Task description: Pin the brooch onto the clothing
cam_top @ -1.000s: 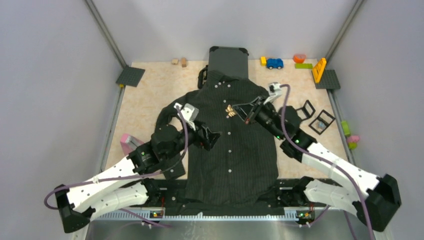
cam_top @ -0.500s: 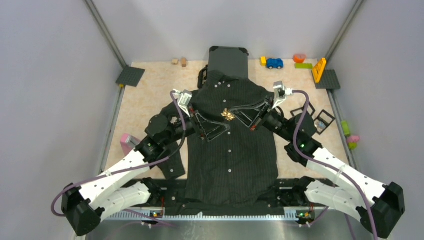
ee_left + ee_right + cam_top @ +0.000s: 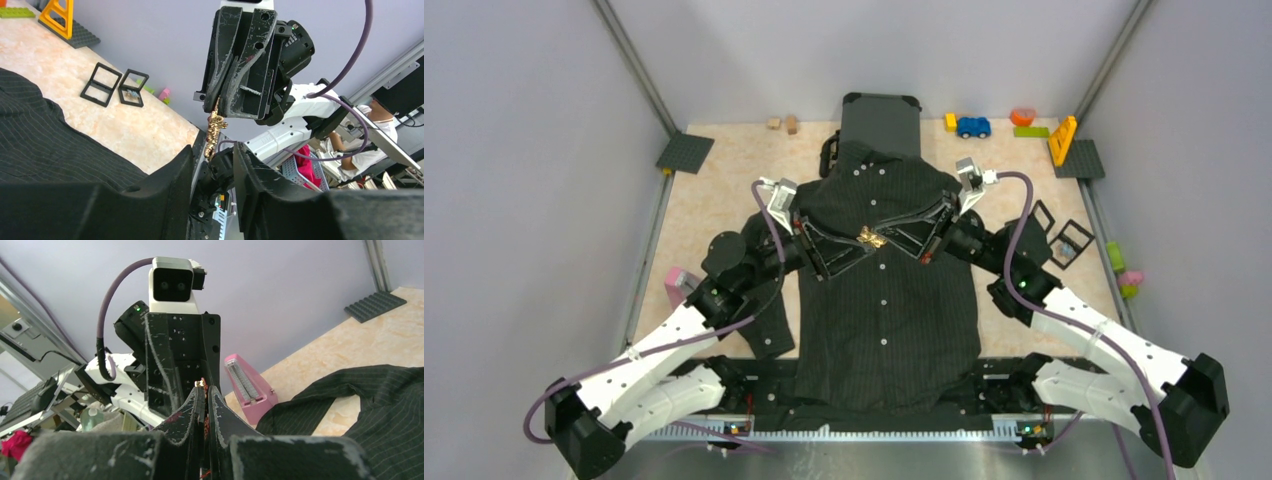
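The right pincer (image 3: 218, 102), pressed together, pinches the gold brooch (image 3: 215, 129) at mid-frame above the shirt (image 3: 884, 310) chest. The left pincer (image 3: 213, 156), wider and further lower-left before, has narrowed around the brooch's lower end, its fingers apart.

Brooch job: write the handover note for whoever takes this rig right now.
Right gripper: shut on the top of the brooch, which hangs below it.
Left gripper: open, straddling the brooch's lower end; whether it touches cannot be told.
Shirt: spread front up on the table; both grippers meet in the air above its chest.
Done: brooch picked up and held over the shirt.
Left: probably open the pin, push it through the cloth, fasten it, let go.
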